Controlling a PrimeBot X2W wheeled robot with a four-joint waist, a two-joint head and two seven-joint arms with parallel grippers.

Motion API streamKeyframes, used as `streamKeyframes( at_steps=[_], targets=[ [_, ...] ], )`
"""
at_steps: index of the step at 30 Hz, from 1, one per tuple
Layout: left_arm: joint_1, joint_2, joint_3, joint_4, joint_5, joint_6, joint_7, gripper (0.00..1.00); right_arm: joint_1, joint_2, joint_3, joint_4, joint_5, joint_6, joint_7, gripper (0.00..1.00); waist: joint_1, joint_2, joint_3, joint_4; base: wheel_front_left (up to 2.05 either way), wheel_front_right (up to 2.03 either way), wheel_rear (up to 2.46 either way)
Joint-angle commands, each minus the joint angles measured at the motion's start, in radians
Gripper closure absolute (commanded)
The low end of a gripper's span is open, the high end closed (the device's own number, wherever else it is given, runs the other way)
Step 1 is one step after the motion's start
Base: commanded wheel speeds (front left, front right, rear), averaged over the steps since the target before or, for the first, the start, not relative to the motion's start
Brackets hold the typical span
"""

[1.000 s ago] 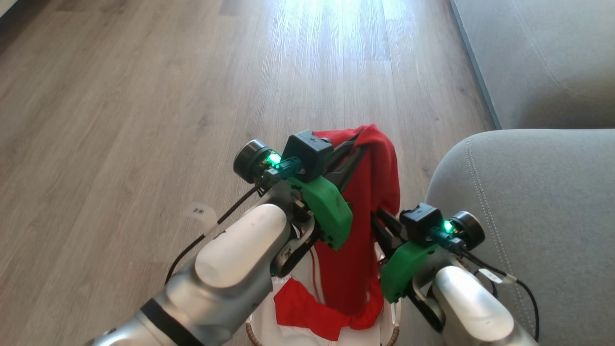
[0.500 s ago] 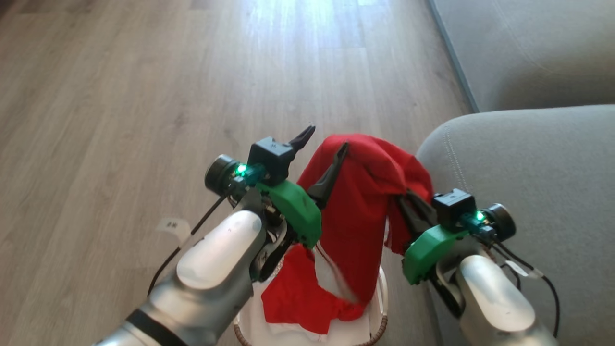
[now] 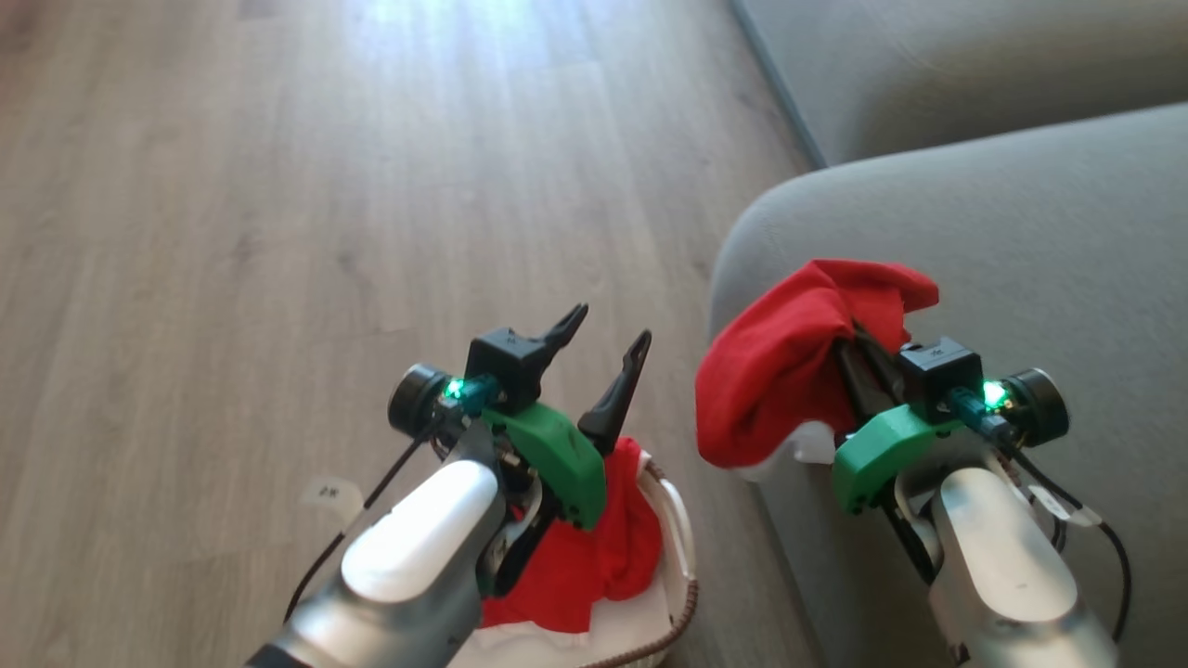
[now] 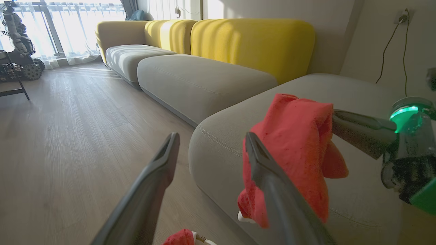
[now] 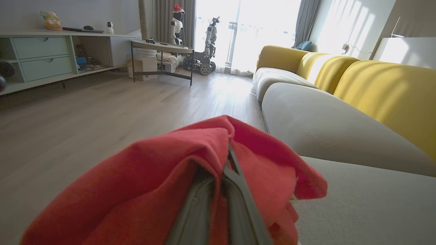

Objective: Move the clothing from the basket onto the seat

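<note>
Right gripper [image 3: 861, 345] is clamped tight on one red garment [image 3: 789, 390], bunched over the front corner of the grey seat [image 3: 1021, 232], prob. touching it, hard to say. Left gripper [image 3: 610, 327] is spread wide w/ nothing in it, above the basket [image 3: 685, 547] on the floor [image 3: 232, 232] beside the seat. Other red garment [image 3: 594, 557] lies in the basket.

Red clothing [image 3: 784, 380], white trim; cream basket [image 3: 689, 594], brown rim; grey seat [image 3: 1021, 232].
</note>
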Motion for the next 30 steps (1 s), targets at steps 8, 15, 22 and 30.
streamKeyframes(
  at_steps=[8,15,22,30],
  targets=[
    [0.003,0.005,0.014,-0.01,-0.02,0.002,-0.039,0.0,-0.076,0.006,-0.018,-0.065,-0.037,0.0,-0.007,1.0,0.0,-0.0001,0.04,-0.144,0.0,0.0,0.0],
    [0.019,0.0,0.003,-0.009,-0.022,0.009,-0.065,0.0,-0.077,0.006,-0.038,-0.088,-0.046,0.0,-0.007,1.0,0.0,-0.0001,0.07,-0.239,0.0,0.0,0.0],
    [0.021,-0.002,-0.004,-0.009,-0.021,0.017,-0.08,0.0,-0.086,0.006,-0.041,-0.095,-0.037,0.0,-0.007,1.0,0.0,-0.0001,0.104,-0.278,0.0,0.0,0.0],
    [0.006,0.005,0.002,-0.031,-0.011,0.051,-0.093,0.0,-0.222,-0.005,-0.057,-0.052,-0.063,0.0,-0.007,1.0,0.0,-0.0001,0.18,-0.232,0.0,0.0,0.0]
  ],
)
